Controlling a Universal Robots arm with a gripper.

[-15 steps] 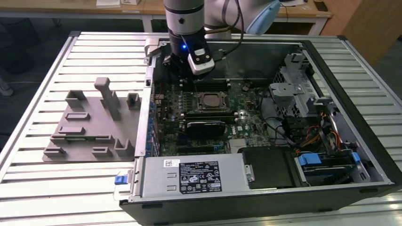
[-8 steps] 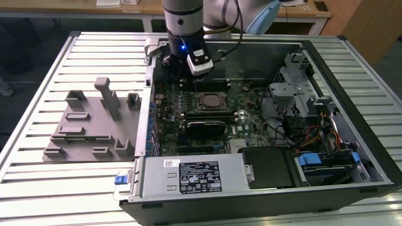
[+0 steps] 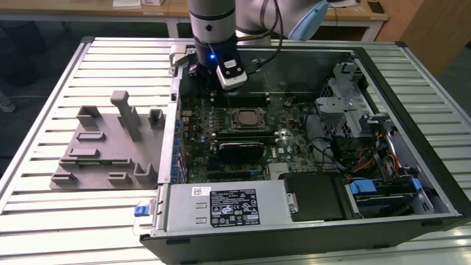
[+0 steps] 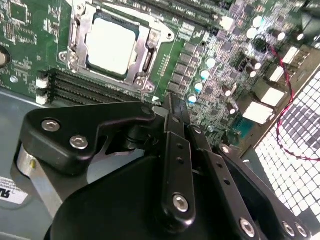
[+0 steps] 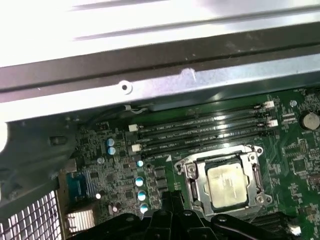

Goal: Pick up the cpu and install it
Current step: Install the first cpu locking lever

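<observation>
The cpu lay flat in the socket frame, silver top up. It was judged seated, since the frame squares it. It sat just beyond the tips of the hand, not touching them. The hand's fingers were together, gripping nothing, above the board beside the socket.

Before me is a pale grey slatted metal table; behind it I see a light wooden desk, a brown wooden panel and dark floor
</observation>
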